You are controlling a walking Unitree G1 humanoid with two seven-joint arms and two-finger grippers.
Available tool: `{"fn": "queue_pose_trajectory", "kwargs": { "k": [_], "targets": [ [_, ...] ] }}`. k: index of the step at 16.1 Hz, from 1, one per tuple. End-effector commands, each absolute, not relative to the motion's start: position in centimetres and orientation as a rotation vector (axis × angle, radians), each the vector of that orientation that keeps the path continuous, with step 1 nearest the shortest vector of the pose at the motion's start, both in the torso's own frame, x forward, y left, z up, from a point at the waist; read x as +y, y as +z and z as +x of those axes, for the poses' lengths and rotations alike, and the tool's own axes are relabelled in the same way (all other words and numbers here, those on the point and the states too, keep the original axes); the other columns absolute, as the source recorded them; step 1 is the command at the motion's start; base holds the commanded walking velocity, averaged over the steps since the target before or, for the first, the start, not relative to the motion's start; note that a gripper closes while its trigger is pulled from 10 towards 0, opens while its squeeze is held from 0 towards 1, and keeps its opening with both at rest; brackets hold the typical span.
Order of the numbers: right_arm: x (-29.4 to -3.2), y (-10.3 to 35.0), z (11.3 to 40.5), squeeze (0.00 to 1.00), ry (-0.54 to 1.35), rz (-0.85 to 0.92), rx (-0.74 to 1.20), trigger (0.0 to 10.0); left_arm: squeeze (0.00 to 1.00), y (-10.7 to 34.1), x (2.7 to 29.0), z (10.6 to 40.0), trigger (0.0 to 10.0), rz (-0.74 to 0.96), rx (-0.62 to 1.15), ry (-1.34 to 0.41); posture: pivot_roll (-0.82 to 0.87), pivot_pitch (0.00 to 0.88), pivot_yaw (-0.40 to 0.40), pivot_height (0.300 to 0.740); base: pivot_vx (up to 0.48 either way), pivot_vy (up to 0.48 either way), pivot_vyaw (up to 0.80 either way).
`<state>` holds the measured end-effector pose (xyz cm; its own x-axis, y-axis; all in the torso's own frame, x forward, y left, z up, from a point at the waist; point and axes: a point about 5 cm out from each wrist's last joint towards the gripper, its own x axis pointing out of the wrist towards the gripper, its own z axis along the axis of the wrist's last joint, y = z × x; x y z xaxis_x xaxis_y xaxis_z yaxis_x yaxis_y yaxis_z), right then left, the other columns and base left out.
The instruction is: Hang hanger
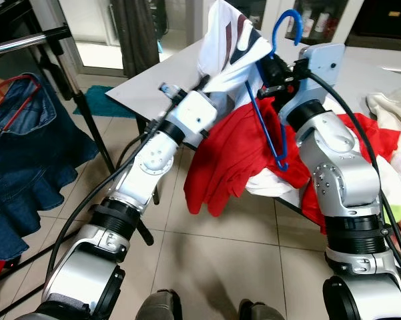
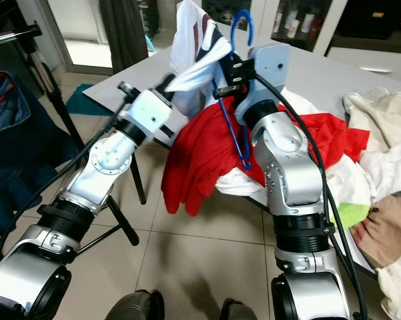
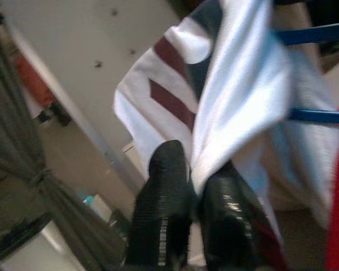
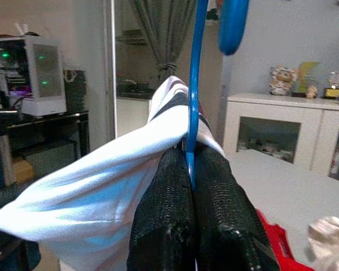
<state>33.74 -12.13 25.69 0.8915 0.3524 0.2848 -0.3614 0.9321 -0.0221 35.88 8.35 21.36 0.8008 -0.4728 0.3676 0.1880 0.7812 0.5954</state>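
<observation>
Looking through the left eye view, we see the blue hanger (image 1: pixel 275 100) held up over the near edge of the tabletop (image 1: pixel 160 80), its hook at twelve o'clock, with a white shirt (image 1: pixel 227 47) draped across it and a red garment (image 1: pixel 240 147) heaped below. Our right pincer (image 1: pixel 270 70) is clamped on the hanger; a clothes rack (image 1: pixel 27 40) carrying a denim garment (image 1: pixel 20 153) stands at nine o'clock.

The right eye view shows the same.

From the left wrist, our left pincer (image 3: pixel 194 192) is pinched shut on a fold of the white shirt.

From the right wrist, the fingers are closed on the hanger's thin blue stem just below the hook.

We judge the hanger light and stiff, best held at that stem; the shirt looks soft and slick, likely to slide off.
</observation>
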Motion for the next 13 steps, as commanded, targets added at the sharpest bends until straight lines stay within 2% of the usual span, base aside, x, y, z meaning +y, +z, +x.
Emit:
{"fn": "queue_pose_trajectory", "kwargs": {
  "k": [1,4,5,6,9,13],
  "targets": [
    [-12.2,26.5,33.1,0.00,0.385,0.033,-0.359,10.0,1.00,21.9,9.0,36.1,10.0,0.519,-0.537,-0.335,0.06,0.024,0.027,0.740,0.000,0.000,0.00],
    [-12.1,26.2,33.3,0.00,0.389,0.036,-0.354,10.0,1.00,21.7,8.6,35.9,10.0,0.484,-0.535,-0.377,0.07,0.023,0.026,0.740,0.000,0.000,0.00],
    [-12.2,26.1,33.4,0.00,0.386,0.037,-0.349,10.0,0.27,21.7,8.0,35.5,10.0,0.443,-0.541,-0.440,0.07,0.023,0.026,0.740,0.000,0.000,0.00],
    [-12.3,25.9,33.5,0.00,0.381,0.035,-0.344,10.0,0.00,21.7,7.9,35.2,10.0,0.415,-0.547,-0.463,0.07,0.023,0.026,0.740,0.000,0.000,0.00],
    [-13.5,24.8,34.2,0.00,0.302,0.014,-0.284,10.0,0.00,21.4,8.0,33.7,10.0,0.259,-0.557,-0.570,0.07,0.021,0.016,0.740,0.000,0.000,0.00],
    [-14.9,24.1,34.8,0.00,0.210,0.016,-0.244,10.0,0.00,19.9,8.1,32.9,10.0,0.179,-0.468,-0.654,0.08,0.021,0.013,0.740,0.000,0.000,0.00]
  ]
}}
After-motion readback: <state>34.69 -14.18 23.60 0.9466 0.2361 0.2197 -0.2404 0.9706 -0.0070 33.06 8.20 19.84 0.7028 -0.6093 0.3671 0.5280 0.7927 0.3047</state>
